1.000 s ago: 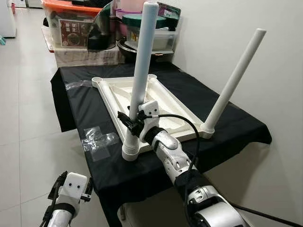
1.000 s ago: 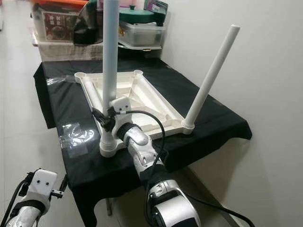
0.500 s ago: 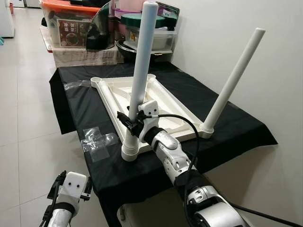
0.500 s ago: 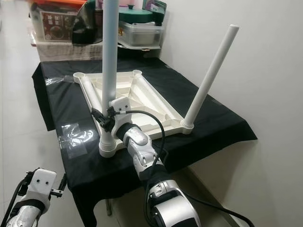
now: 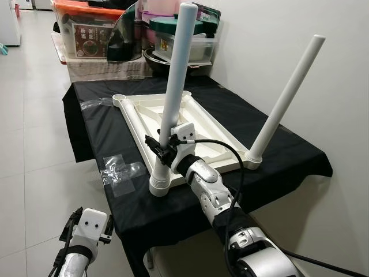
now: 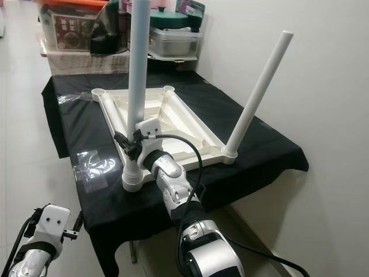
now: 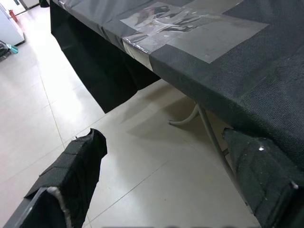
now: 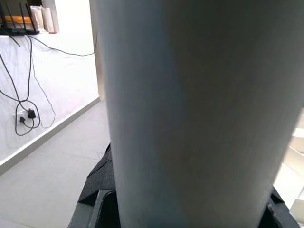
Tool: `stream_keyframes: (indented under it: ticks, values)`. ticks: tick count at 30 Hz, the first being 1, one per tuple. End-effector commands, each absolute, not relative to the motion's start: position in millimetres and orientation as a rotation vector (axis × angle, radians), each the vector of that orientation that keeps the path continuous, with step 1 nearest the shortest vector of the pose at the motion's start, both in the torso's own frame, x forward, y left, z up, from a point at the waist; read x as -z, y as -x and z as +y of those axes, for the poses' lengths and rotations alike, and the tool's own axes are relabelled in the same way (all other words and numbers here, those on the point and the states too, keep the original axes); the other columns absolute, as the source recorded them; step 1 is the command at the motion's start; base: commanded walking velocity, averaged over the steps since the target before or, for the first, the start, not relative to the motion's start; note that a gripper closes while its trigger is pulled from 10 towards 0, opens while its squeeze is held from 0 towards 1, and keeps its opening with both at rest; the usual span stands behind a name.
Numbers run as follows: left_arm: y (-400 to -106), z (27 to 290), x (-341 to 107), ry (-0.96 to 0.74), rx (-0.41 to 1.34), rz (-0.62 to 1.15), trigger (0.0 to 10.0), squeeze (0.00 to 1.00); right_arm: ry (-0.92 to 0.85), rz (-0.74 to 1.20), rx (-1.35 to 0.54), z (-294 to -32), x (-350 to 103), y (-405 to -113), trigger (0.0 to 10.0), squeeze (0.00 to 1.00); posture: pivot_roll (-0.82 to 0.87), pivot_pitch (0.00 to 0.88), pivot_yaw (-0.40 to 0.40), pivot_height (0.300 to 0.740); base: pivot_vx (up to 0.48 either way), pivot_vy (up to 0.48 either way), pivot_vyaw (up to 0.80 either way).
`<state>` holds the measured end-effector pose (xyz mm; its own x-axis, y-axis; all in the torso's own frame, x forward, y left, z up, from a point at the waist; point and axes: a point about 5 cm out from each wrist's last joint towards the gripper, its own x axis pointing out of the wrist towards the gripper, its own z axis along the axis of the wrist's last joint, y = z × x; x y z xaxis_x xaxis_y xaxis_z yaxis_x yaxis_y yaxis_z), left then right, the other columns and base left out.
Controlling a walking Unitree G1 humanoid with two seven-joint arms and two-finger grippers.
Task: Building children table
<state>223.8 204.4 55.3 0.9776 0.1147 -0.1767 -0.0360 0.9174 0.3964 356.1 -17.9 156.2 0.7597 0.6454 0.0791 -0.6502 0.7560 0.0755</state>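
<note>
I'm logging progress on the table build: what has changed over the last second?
Nothing visibly changed. The right gripper stays clamped on the near white leg standing in its corner socket of the upturned tabletop; the far leg stands as before, and the left gripper still hangs idle.

Count: table legs standing upright in corner sockets, 2 — near leg (image 5: 172, 98), far leg (image 5: 283, 103). Upturned white tabletop (image 5: 204, 135), 1. Empty corner sockets at its back edge, 2. Black-draped work table (image 5: 277, 153), 1. Clear tape crosses on the cloth, 1.
</note>
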Motion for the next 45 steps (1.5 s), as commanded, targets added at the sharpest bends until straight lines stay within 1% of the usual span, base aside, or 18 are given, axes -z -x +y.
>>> stream_keyframes:
  ticks: [1, 18, 29, 37, 45]
  values:
    - [-225, 198, -53, -0.414, -0.039, 0.198, 10.0, 0.0, -0.104, 0.246, -0.691, -16, -92, -334, 10.0, 0.0, 0.12, 0.0, -0.146, 0.74, 0.0, 0.0, 0.0]
    - [-227, 198, -52, -0.417, -0.031, 0.197, 10.0, 0.0, -0.132, 0.181, -0.669, -15, -121, -343, 10.0, 0.0, 0.1, 0.0, -0.14, 0.74, 0.0, 0.0, 0.0]
    - [-227, 198, -52, -0.419, -0.028, 0.197, 10.0, 0.0, -0.137, 0.147, -0.658, -15, -128, -341, 10.0, 0.0, 0.11, 0.0, -0.136, 0.74, 0.0, 0.0, 0.0]
    - [-228, 198, -52, -0.423, -0.023, 0.196, 10.0, 0.0, -0.155, 0.092, -0.64, -16, -146, -341, 10.0, 0.0, 0.1, 0.0, -0.13, 0.74, 0.0, 0.0, 0.0]
    - [-230, 199, -52, -0.426, -0.018, 0.195, 10.0, 0.0, -0.156, 0.074, -0.627, -17, -151, -339, 10.0, 0.0, 0.1, 0.0, -0.125, 0.74, 0.0, 0.0, 0.0]
